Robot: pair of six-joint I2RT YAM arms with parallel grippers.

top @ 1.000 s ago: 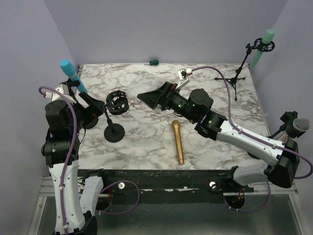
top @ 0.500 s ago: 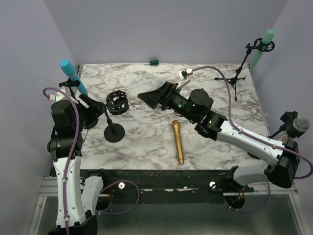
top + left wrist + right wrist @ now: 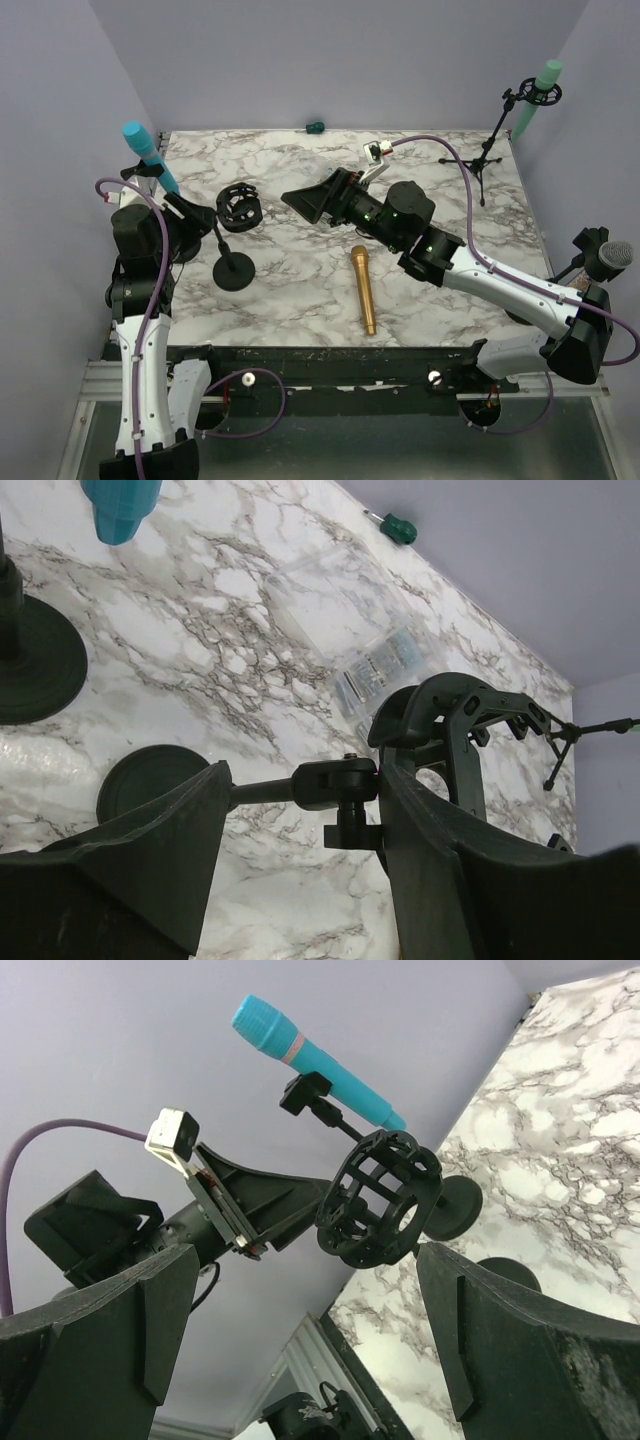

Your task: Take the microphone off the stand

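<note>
Gold microphone point(image 3: 363, 290) lies on the bench point(image 3: 300, 265), four o'clock from the empty stand point(image 3: 235, 268): removal looks done. Left gripper point(image 3: 197, 213) straddles its joint point(image 3: 335, 783) unclamped; right gripper point(image 3: 300, 205) gapes.

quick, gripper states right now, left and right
Left gripper: open, jaws either side of the stand joint, not clamped.
Right gripper: open, holding nothing.

No text, label, brand, number or sign can be read in any view. The gold microphone point(image 3: 363, 290), the black stand point(image 3: 235, 270), the 2 teal microphones point(image 3: 150, 155) and the marble table point(image 3: 290, 300) show no legible marking.
</note>
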